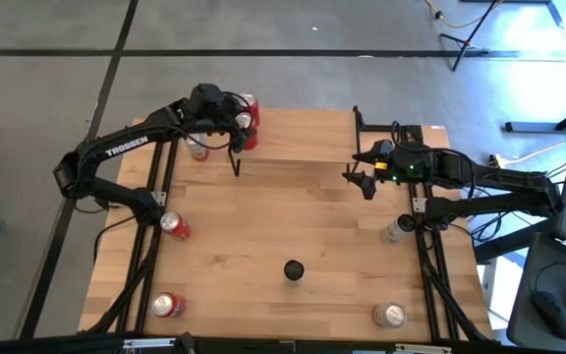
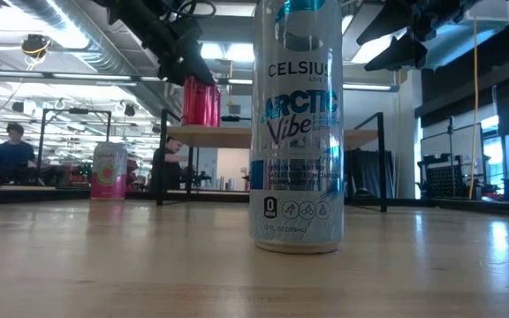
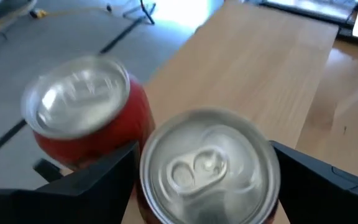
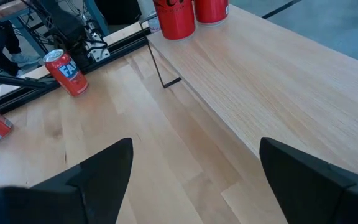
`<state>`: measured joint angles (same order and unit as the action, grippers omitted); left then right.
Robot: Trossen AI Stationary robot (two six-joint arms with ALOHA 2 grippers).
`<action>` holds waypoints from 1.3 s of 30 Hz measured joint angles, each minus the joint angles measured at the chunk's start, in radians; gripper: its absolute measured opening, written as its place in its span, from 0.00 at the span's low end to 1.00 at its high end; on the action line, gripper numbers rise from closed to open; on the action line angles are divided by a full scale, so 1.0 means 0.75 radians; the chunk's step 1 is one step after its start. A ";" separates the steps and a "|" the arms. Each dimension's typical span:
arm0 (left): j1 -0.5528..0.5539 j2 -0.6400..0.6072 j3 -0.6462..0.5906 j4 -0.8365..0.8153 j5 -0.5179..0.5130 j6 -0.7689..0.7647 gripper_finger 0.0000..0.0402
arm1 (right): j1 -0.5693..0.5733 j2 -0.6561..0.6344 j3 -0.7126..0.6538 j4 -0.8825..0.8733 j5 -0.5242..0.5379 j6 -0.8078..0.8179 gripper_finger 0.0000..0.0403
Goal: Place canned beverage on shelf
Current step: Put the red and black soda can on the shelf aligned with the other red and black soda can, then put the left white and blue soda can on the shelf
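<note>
The shelf (image 1: 303, 138) is a low light-wood board on thin black legs at the table's far side; it also shows in the low view (image 2: 263, 135). Two red cans stand on its left end. My left gripper (image 1: 244, 126) is over them and open around the nearer red can (image 3: 210, 168). The other red can (image 3: 82, 118) stands right beside it. My right gripper (image 4: 191, 186) is open and empty, hovering above the shelf's right part (image 1: 364, 179). My left gripper has the red can between its two open fingers (image 3: 104, 177), which are on opposite sides of the can's body just below the rim (image 3: 146, 186). The fingers come from above, at a slant. The can stands upright with its bottom on the shelf's left end (image 2: 200, 124).
A tall Celsius can (image 2: 296, 124) stands mid-table near the front (image 1: 293, 269). Two red cans (image 1: 175, 226) (image 1: 168, 305) are at the table's left, two silver cans (image 1: 396, 231) (image 1: 389, 315) at its right. A pink can (image 2: 109, 170) stands left of the shelf.
</note>
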<state>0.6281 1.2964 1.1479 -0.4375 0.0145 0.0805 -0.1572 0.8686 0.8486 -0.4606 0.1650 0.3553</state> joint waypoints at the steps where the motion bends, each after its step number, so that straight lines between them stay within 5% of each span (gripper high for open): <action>1: 0.000 0.000 0.016 0.002 0.007 0.011 0.82 | 0.000 0.000 0.000 0.000 0.000 0.007 0.83; 16: 0.000 -0.079 0.360 -0.225 -0.017 -0.011 0.82 | 0.000 0.000 0.000 -0.015 0.000 0.045 0.83; 32: -0.252 -0.237 0.480 -1.177 0.038 -0.680 0.82 | 0.000 0.000 0.000 -0.027 -0.070 -0.061 0.83; 39: -0.398 -0.233 0.447 -1.414 0.055 -1.044 0.82 | 0.000 0.000 0.000 -0.026 -0.051 -0.065 0.83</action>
<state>0.3295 1.1220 1.4833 -1.4977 0.0558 -0.7026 -0.1570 0.8688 0.8486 -0.4805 0.1265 0.3061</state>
